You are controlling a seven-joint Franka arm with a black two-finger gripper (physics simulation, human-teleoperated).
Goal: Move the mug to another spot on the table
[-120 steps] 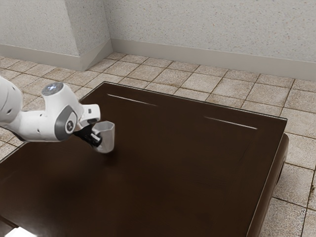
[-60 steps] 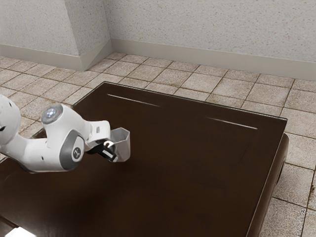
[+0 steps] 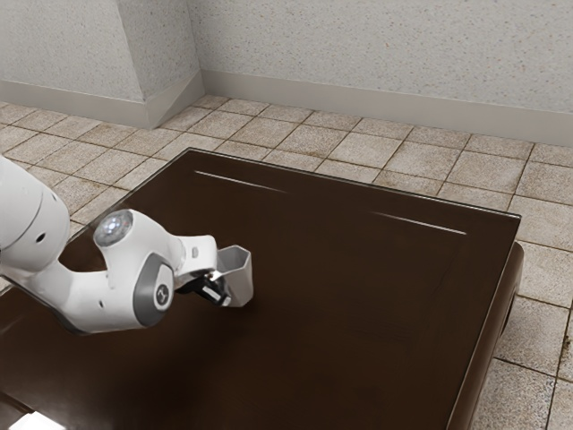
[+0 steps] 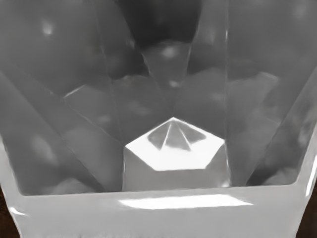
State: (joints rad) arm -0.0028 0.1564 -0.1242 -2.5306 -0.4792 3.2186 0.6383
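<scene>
End effector point(image 3: 211, 288) clamped on the mug point(image 3: 238, 269) — black fingers point(image 3: 213, 293) pinch it below the rim, on the side facing the arm point(image 3: 107, 287). Both fingers look to be outside the mug.

Mug is toward the exterior view's left, on the near half of the bench point(image 3: 376, 296), roughly upright with its mouth up. Base is very close to the bench top; cannot tell whether it touches or hangs just above. Wrist view looks into the mug point(image 4: 173, 153): pale grey, faceted walls, angular floor, empty.

Handling, as judged:
- Rigid, hard and glossy, and it looks thin-walled and light. Empty, so nothing to spill.
- Smooth surface, so a pinch may slip or let the mug swing about the fingers under a sharp move.
- Facets give flat faces — better seating than a round cup.
- Handle, if any, cannot be made out, so the most sensible hold is left open.
- Grip is off-centre, so the weight hangs beyond the fingers.
- Likely to chip if dropped on the hard bench; set it down low and level.

Dark bench top stretches away to the exterior view's right and far side.
</scene>
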